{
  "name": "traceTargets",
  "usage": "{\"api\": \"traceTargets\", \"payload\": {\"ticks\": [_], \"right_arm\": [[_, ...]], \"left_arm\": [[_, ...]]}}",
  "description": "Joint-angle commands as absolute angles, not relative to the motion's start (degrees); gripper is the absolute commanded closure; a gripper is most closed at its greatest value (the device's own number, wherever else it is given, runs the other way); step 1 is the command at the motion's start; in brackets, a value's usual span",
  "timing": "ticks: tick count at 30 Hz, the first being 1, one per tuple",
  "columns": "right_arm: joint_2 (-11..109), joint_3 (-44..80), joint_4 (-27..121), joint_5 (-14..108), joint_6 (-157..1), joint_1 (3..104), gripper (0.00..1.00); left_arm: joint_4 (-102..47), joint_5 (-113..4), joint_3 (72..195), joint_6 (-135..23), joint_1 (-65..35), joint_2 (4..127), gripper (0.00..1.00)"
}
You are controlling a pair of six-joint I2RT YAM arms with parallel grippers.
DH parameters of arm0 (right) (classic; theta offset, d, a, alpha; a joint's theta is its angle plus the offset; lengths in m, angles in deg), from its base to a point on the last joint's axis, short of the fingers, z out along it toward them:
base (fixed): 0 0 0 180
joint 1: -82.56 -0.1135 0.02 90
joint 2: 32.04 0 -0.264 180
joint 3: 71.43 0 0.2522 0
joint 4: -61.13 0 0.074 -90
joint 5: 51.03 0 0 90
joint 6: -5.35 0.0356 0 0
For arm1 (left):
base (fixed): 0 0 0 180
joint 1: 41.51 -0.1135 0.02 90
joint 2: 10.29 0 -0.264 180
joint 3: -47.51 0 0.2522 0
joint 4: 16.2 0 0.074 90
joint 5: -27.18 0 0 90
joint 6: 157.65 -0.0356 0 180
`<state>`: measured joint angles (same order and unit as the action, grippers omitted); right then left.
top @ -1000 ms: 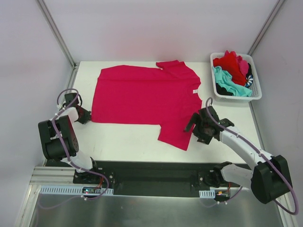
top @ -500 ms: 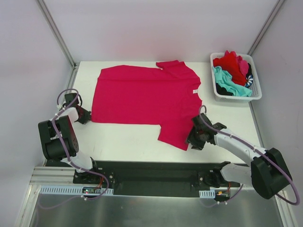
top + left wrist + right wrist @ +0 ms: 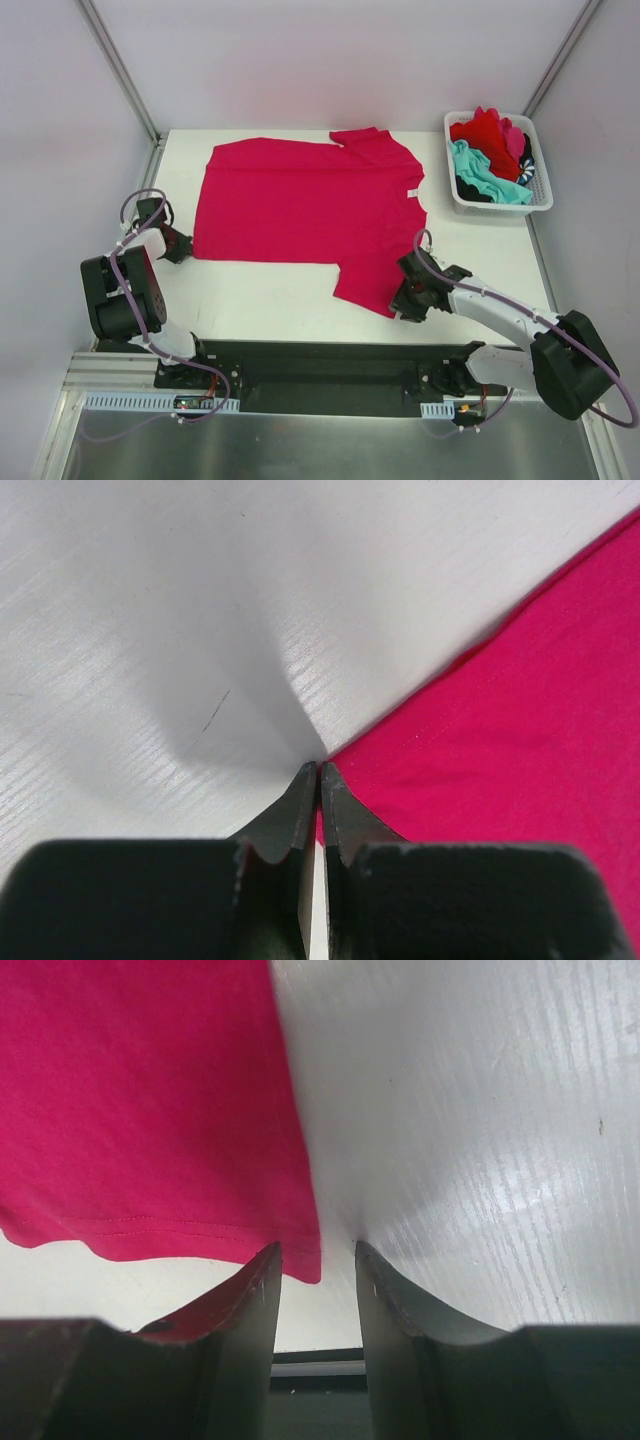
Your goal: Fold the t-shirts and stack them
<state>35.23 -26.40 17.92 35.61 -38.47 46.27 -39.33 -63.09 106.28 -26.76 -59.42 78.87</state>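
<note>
Pink t-shirt point(image 3: 300, 205): I count one, spread flat on the table point(image 3: 260, 290), covering the far middle and reaching toward the left edge; its collar end points right and its hem runs along the left; one sleeve point(image 3: 372, 280) sticks out toward the near edge, right of centre; the other sleeve lies at the far edge.

One white basket point(image 3: 497, 207) sits in the far right corner, apart from the pink t-shirt; crumpled inside I make out one red shirt point(image 3: 487, 132) heaped on top, one teal shirt point(image 3: 480, 170) below it and one dark striped shirt point(image 3: 527, 172) at the right side; a small pink patch shows too, and I cannot tell what garment it is.

Two grippers in view; left gripper point(image 3: 318, 770) is at the near left corner of the pink t-shirt, low on the table, jaws pressed together and pinching that corner, with a sliver of pink between the tips.

Right gripper point(image 3: 317, 1250) is at the near corner of the sleeve, tips down on the table; jaws stand apart with a narrow gap; the sleeve's corner hangs at the gap against one finger; table shows between the fingers, so I see no clamp on the cloth.
</note>
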Motion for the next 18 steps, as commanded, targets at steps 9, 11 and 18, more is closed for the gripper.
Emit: {"api": "traceTargets", "payload": {"ticks": [9,11,18], "right_arm": [[38.3,-26.2,16.7,36.7,-35.6,43.1,0.64],[39.3,-25.9,17.0,37.0,-35.8,42.9,0.66],[39.6,-25.3,17.4,36.6,-36.0,42.7,0.91]], "left_arm": [[-44.5,-64.8,104.2,-27.7,-58.7,78.9,1.00],[-44.5,-64.8,104.2,-27.7,-58.7,78.9,1.00],[-44.7,-65.5,104.5,-27.9,-58.8,79.0,1.00]]}}
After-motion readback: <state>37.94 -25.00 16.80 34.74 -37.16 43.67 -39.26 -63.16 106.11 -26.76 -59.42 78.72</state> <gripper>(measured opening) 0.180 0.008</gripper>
